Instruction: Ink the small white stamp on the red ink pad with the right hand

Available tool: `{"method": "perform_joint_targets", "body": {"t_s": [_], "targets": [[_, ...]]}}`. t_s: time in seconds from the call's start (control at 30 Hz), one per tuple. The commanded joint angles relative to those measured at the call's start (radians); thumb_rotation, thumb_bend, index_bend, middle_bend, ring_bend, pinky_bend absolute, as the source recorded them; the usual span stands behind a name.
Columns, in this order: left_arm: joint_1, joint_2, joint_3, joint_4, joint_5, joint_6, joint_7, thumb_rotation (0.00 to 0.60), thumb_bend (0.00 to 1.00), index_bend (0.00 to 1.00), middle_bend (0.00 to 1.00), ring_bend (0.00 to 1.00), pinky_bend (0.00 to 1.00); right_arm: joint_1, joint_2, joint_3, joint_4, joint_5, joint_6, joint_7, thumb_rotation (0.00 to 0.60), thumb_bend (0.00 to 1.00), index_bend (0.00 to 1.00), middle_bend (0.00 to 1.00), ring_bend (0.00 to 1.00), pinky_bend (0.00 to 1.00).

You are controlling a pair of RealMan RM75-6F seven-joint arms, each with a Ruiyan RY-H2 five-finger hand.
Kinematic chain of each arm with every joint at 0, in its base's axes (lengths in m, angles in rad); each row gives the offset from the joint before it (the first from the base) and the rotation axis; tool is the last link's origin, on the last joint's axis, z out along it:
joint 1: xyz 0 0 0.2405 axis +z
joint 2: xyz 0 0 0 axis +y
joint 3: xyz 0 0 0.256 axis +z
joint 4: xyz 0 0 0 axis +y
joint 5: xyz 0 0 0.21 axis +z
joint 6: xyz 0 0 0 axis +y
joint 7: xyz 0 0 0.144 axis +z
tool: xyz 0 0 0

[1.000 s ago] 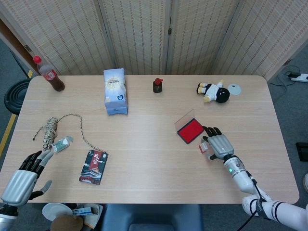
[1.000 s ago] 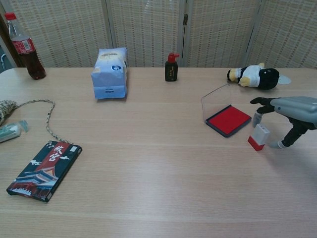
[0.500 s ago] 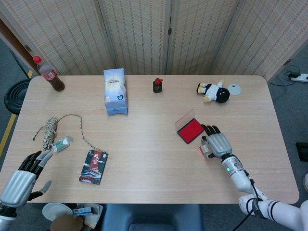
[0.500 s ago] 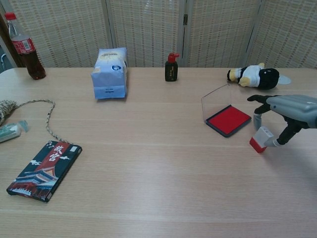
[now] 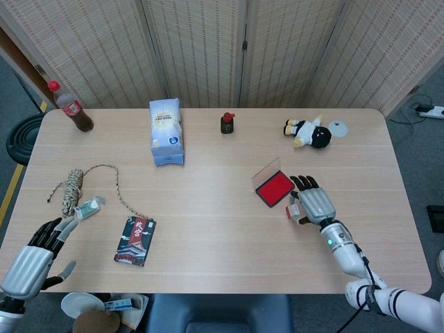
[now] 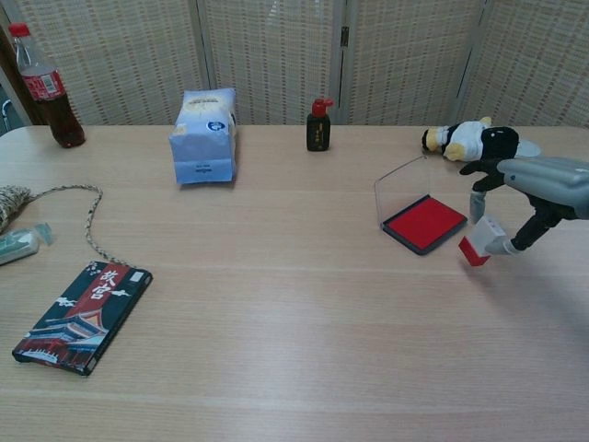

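Now I had the small white stamp (image 6: 482, 241) pinched in my right hand (image 6: 538, 184), lifted clear of the table and tilted, its red face turned toward the red ink pad (image 6: 424, 222) just beside it; a second earlier it had stood lower and further off. Inking remained undone. My left hand (image 5: 35, 259) hung open past the table's (image 5: 208, 229) near edge.

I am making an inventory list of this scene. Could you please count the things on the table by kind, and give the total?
Bottles: 2, cola bottle and small ink bottle
Stamping items: 2, red ink pad and small white stamp, held by the right robot hand
Packages: 3, white bag, dark box, small packet
Rope: 1
Plush toy: 1
Disc: 1
Total: 10
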Motion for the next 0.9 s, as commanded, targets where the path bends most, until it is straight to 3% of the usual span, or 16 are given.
{"method": "perform_joint_targets", "body": {"t_s": [0.03, 0.53, 0.9], "targets": [[0.000, 0.001, 0.001, -0.001, 0.001, -0.001, 0.000, 0.600, 0.34, 0.00, 0.00, 0.00, 0.10, 0.016, 0.005, 0.022, -0.013, 0.031, -0.016, -0.008, 0.600, 0.25, 0.69, 0.08, 0.00, 0.00], [0.003, 0.020, 0.004, 0.005, 0.013, 0.025, -0.062, 0.600, 0.34, 0.00, 0.00, 0.00, 0.10, 0.079, -0.032, 0.059, -0.031, 0.172, 0.004, -0.207, 0.600, 0.27, 0.70, 0.16, 0.00, 0.00], [0.010, 0.030, 0.004, 0.009, 0.022, 0.048, -0.095, 0.600, 0.34, 0.00, 0.00, 0.00, 0.10, 0.103, -0.056, 0.057, -0.008, 0.249, -0.005, -0.264, 0.600, 0.26, 0.71, 0.21, 0.01, 0.00]]}}
